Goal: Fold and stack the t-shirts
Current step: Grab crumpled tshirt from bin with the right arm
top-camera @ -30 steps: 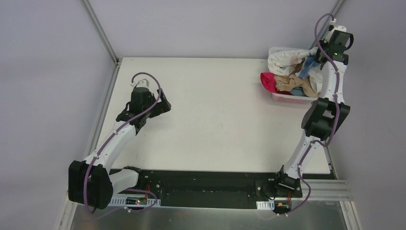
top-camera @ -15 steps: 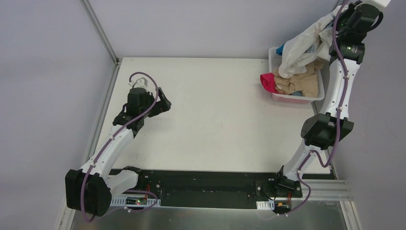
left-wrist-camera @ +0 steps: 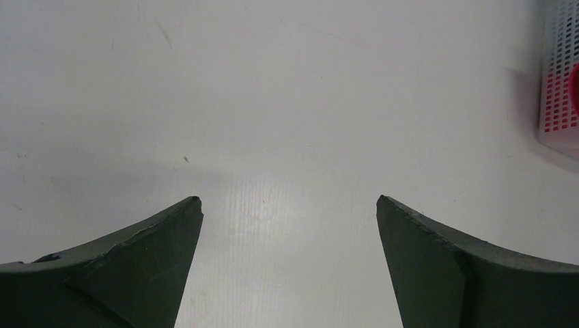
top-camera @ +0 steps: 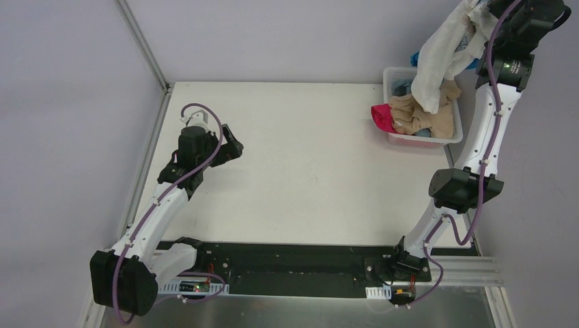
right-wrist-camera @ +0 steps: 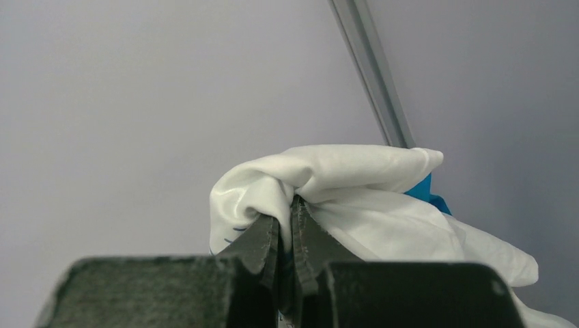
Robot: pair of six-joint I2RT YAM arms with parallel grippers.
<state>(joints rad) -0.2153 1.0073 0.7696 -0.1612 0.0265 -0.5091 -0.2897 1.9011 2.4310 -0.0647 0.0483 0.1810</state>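
High above the back right corner, my right gripper (top-camera: 482, 9) (right-wrist-camera: 287, 208) is shut on a fold of the white printed t-shirt (top-camera: 440, 58) (right-wrist-camera: 355, 198), which hangs down toward the basket. A bit of blue cloth (top-camera: 414, 59) (right-wrist-camera: 429, 195) shows beside the white one. A tan t-shirt (top-camera: 423, 117) and a magenta-pink one (top-camera: 383, 116) lie bunched in the white slotted basket (top-camera: 392, 74). My left gripper (top-camera: 234, 146) (left-wrist-camera: 289, 202) hovers open over the bare left part of the table, with nothing between its fingers.
The white table (top-camera: 307, 164) stretches between the two arms. The basket's slotted wall (left-wrist-camera: 560, 75), pink showing through it, stands at the right edge of the left wrist view. Grey walls and a metal corner post (right-wrist-camera: 372, 68) close off the back.
My right gripper has risen from the basket, pulling the white t-shirt up and out until it hangs. The left arm has risen slightly, still open.
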